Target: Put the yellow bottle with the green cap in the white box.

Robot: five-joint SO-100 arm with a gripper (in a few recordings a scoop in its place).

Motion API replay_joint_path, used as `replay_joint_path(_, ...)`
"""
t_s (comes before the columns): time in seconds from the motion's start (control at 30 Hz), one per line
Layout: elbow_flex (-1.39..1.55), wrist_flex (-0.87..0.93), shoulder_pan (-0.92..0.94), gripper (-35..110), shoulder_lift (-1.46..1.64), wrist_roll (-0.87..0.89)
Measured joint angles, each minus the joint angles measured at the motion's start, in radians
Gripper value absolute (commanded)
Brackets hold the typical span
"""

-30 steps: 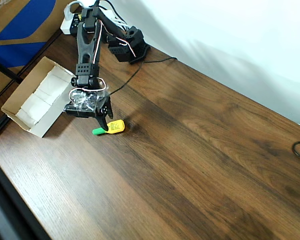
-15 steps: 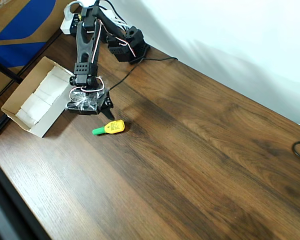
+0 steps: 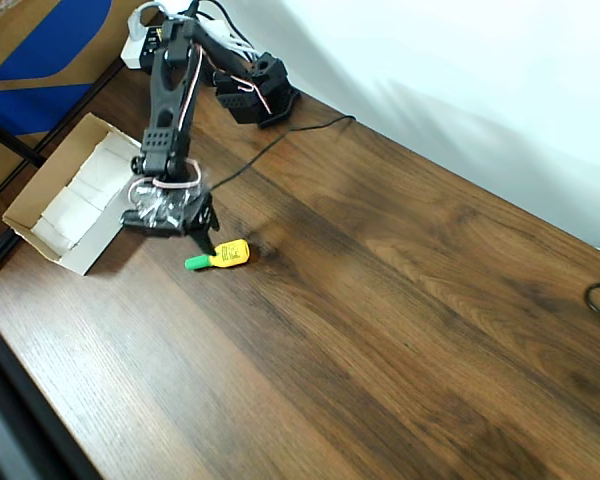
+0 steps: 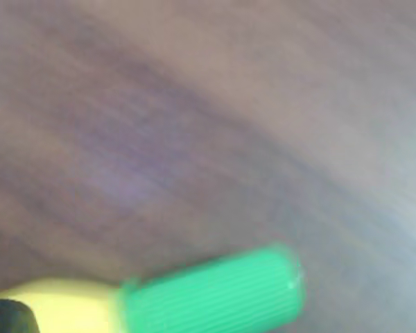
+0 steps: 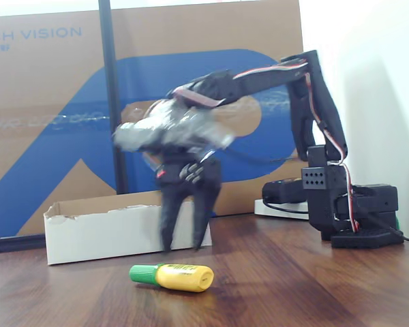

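Observation:
The yellow bottle with the green cap (image 3: 224,255) lies flat on the wooden table, its cap pointing left in the overhead view. In the fixed view the bottle (image 5: 179,277) rests just in front of the white box (image 5: 102,235). My gripper (image 5: 184,240) hangs right above the bottle, blurred, with its two dark fingers apart and nothing between them. From overhead the gripper (image 3: 204,238) sits just up-left of the bottle, between it and the white box (image 3: 78,192). The wrist view is blurred and shows the green cap (image 4: 211,295) close below.
The arm's black base (image 3: 255,92) stands at the table's back edge with a thin black cable trailing from it. Brown-and-blue cardboard (image 5: 54,129) leans behind the box. A black pole (image 5: 109,95) rises behind the box. Bare wood (image 3: 410,330) stretches to the right.
The gripper drew back from over the bottle toward the arm, then shifted left and came down closer to it again. The bottle has stayed in place.

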Motion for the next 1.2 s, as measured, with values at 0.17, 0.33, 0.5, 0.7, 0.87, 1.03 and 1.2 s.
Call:
replay_joint_path(0.17,-0.107,-0.002,0.014,26,-0.123,0.006)
replay_joint_path(0.33,-0.172,-0.002,0.017,27,-0.202,0.006)
replay_joint_path(0.5,-0.196,-0.002,0.031,27,-0.221,0.005)
replay_joint_path(0.7,-0.198,-0.002,0.023,26,-0.227,0.005)
replay_joint_path(0.87,-0.173,-0.020,0.017,20,-0.227,-0.005)
replay_joint_path(1.03,-0.153,-0.021,-0.002,19,-0.229,-0.009)
replay_joint_path(1.2,-0.140,-0.023,0.000,11,-0.227,-0.025)
